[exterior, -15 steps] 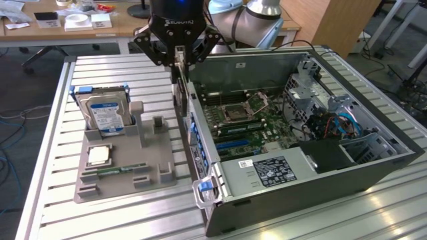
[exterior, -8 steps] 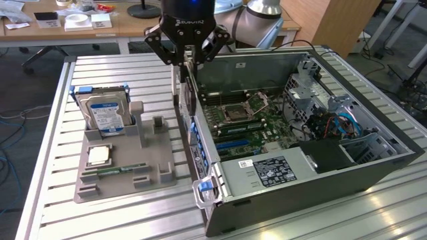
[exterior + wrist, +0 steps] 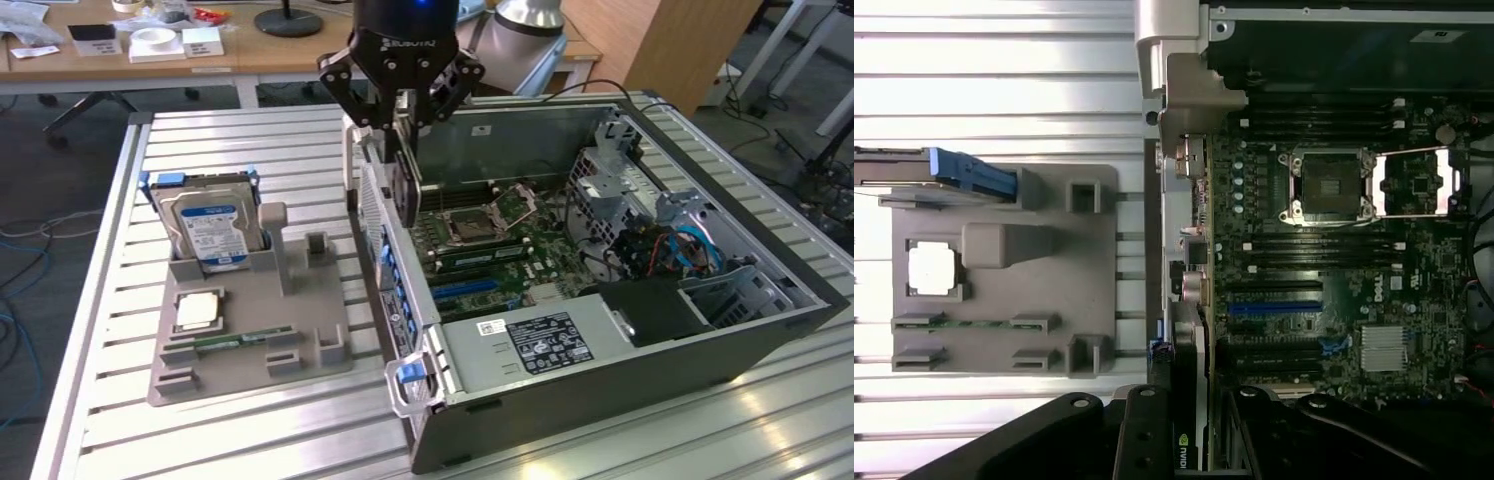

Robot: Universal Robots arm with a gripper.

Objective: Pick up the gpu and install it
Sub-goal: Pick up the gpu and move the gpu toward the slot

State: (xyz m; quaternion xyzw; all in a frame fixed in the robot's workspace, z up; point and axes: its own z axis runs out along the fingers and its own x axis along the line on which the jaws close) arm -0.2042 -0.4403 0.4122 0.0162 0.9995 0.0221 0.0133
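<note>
My gripper (image 3: pixel 400 122) is shut on the gpu (image 3: pixel 406 180), a thin dark card with a silvery bracket that hangs upright from the fingers. It hovers over the rear wall of the open computer case (image 3: pixel 747 320), above the motherboard (image 3: pixel 501 240). In the wrist view the gpu (image 3: pixel 1190 390) appears edge-on between the black fingers (image 3: pixel 1139 435), in line with the case's rear wall and close to the blue slot (image 3: pixel 1274 308). The card's lower edge stands above the board; I cannot tell whether it touches anything.
A grey holder (image 3: pixel 240 355) on the slatted table, on the exterior view's left, carries a hard drive (image 3: pixel 207 225), a processor chip (image 3: pixel 198 310) and a memory stick (image 3: pixel 227 342). Inside the case are the open processor socket (image 3: pixel 1332 185), the power supply (image 3: pixel 534 340) and cables (image 3: pixel 681 250).
</note>
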